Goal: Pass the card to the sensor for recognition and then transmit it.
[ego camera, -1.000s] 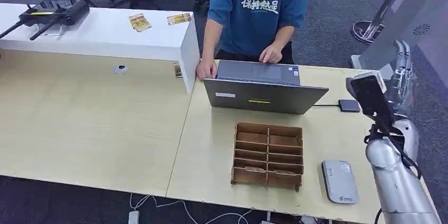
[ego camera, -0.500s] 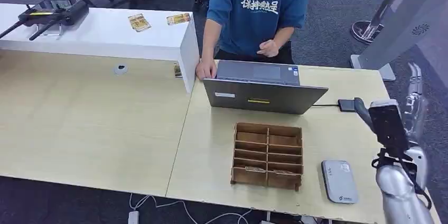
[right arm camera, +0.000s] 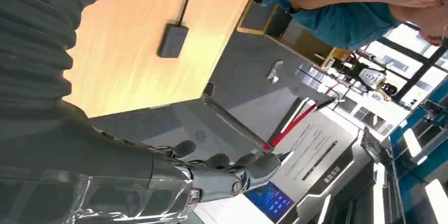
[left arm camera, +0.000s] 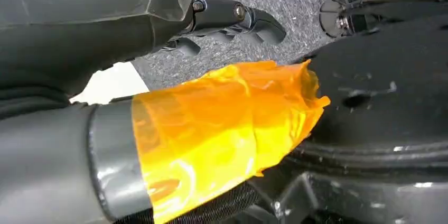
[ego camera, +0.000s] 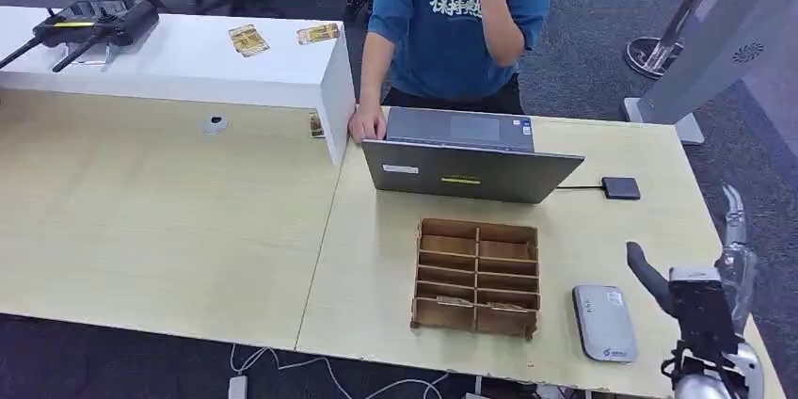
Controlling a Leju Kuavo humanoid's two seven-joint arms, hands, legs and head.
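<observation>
A grey-white card sensor [ego camera: 605,322] lies flat near the table's front right edge. To its left stands a brown cardboard organiser [ego camera: 478,277], and cards [ego camera: 454,302] lie in its front compartments. My right hand [ego camera: 726,267] hangs off the table's right edge, beyond the sensor, fingers [right arm camera: 227,172] spread and holding nothing. In the left wrist view my left hand [left arm camera: 222,20] hangs over grey carpet with its fingers loosely extended and nothing in them; orange tape [left arm camera: 211,134] wraps its thumb.
A person in a blue shirt stands behind an open laptop [ego camera: 470,168], one hand [ego camera: 367,123] on the table, the other raised to the face. A small black box [ego camera: 621,187] on a cable lies right of the laptop. A white desk [ego camera: 188,60] holds loose cards [ego camera: 248,39].
My right arm has dropped from beside the laptop down to the table's front right corner. The person's hand has lifted off the laptop up to the face.
</observation>
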